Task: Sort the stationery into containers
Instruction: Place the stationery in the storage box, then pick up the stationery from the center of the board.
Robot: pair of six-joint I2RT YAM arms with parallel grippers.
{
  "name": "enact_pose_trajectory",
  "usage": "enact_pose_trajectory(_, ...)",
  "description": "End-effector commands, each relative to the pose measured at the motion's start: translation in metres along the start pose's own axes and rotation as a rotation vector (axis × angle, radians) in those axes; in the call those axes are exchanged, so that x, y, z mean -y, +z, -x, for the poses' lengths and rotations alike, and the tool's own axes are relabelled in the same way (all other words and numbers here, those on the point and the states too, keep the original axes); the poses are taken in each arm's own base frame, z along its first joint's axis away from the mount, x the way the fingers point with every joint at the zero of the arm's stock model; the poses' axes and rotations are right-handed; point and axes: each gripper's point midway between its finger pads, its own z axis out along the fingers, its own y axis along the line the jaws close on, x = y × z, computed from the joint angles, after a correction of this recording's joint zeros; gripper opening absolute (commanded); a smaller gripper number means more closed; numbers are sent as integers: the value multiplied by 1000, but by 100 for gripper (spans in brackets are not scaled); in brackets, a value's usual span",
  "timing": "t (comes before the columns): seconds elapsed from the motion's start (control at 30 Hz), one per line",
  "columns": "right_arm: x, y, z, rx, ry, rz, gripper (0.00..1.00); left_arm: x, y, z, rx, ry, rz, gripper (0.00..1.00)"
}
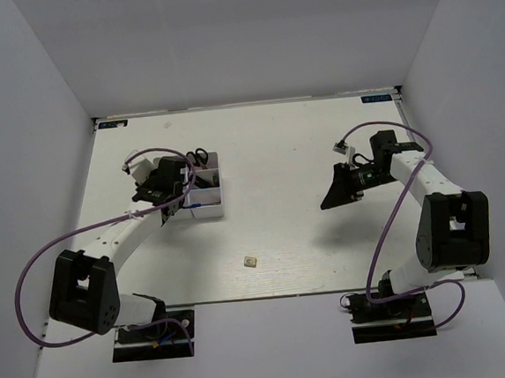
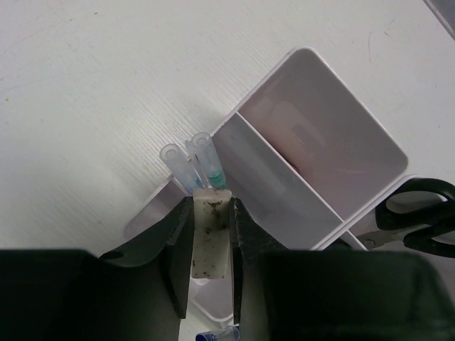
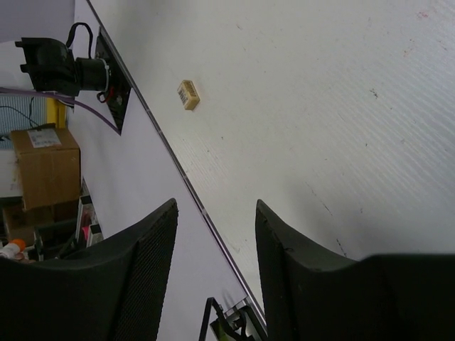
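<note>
My left gripper (image 2: 212, 213) is shut on a small beige eraser (image 2: 211, 234) with dark specks and holds it over the white organiser tray (image 2: 370, 135). In the top view the left gripper (image 1: 175, 194) hangs over the tray (image 1: 212, 212). Pens with clear caps (image 2: 192, 160) lie in a compartment just ahead of the eraser. Black-handled scissors (image 2: 419, 213) rest in a far compartment and also show in the top view (image 1: 198, 156). A second beige eraser (image 1: 250, 261) lies loose on the table and shows in the right wrist view (image 3: 188, 94). My right gripper (image 3: 213, 213) is open and empty, raised at the right in the top view (image 1: 339, 192).
The table's near edge (image 3: 185, 185) shows in the right wrist view. A blue pen cap (image 2: 213, 335) shows in a near compartment of the tray. White walls close in the table on three sides.
</note>
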Motion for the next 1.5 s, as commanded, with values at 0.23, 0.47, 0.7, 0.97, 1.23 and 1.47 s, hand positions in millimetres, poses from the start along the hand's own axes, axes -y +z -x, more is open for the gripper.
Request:
enact_pose_trajectory(0.23,-9,-6,9,21,-8,49,54,5,-7,2,43,7,-35,47)
enact_pose_trajectory(0.47,-11,-7,9,20,-15,41,37,23,-31,14,73,63,-117,7)
enact_pose_trajectory(0.7,20,-13,9,-21,-12,-179,22,51,-116,-58,-295,288,-365,1)
enact_pose_trajectory(0.97,34,-16,10,-3,-21,-304,88,16,-187,-186,-710,534,-300,72)
enact_pose_trajectory(1.23,33,-19,9,7,-12,-308,86,14,-200,-227,-829,751,-279,74)
enact_pose_trajectory(1.47,36,-17,8,-3,-4,-304,86,11,-208,-250,-853,802,-316,74)
